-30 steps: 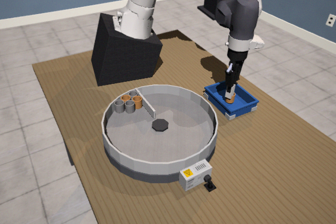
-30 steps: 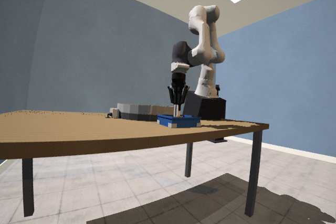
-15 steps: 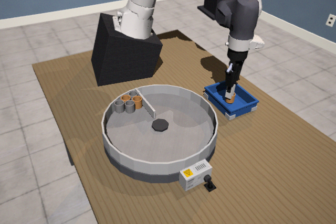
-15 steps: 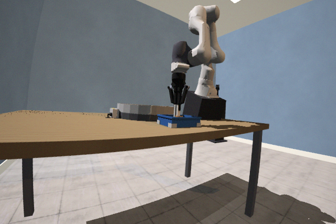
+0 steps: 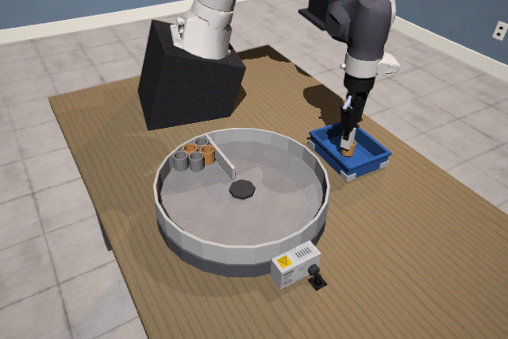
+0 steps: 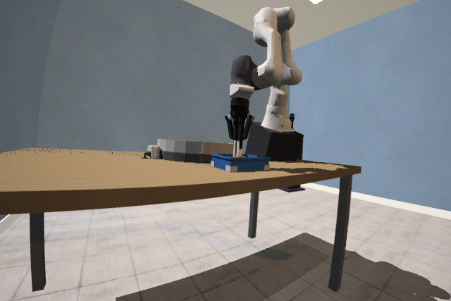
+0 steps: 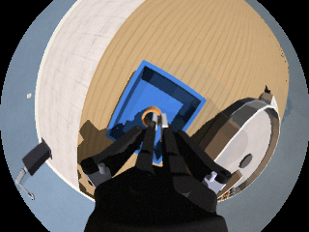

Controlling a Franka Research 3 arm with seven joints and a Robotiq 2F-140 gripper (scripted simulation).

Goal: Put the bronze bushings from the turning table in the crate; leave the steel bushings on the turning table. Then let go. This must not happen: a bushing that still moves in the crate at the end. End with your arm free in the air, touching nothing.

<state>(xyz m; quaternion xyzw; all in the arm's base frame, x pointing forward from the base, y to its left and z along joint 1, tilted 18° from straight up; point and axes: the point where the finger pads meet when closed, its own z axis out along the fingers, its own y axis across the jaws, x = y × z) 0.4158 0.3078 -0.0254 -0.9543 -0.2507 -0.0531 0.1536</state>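
While the arm is bent over the blue crate (image 5: pixel 371 158), the end effector (image 5: pixel 348 138) is seen lowered inside it, clenched on the wall of a bronze bushing (image 5: pixel 348 149). In the wrist view the bushing (image 7: pixel 153 115) appears as an orange ring, with one fingertip (image 7: pixel 162 119) on its rim, at the middle of the crate (image 7: pixel 131 99). Whether the bushing touches the crate floor cannot be told; in the exterior view it is hidden behind the crate wall (image 6: pixel 240 163).

Seen from the top view, the crate lies at about 2 o'clock from the turning table (image 5: pixel 242 244) on the wooden surface (image 5: pixel 409 253). At roughly 10 o'clock inside the turning table, against a straight divider (image 5: pixel 221 157), five bushings are clustered: two bronze bushings (image 5: pixel 190 148) (image 5: pixel 207 154) and three steel bushings (image 5: pixel 201 140) (image 5: pixel 179 160) (image 5: pixel 196 161). A dark hub (image 5: pixel 242 189) marks the table's centre, and a grey control box (image 5: pixel 295 263) is placed at its 5 o'clock edge.
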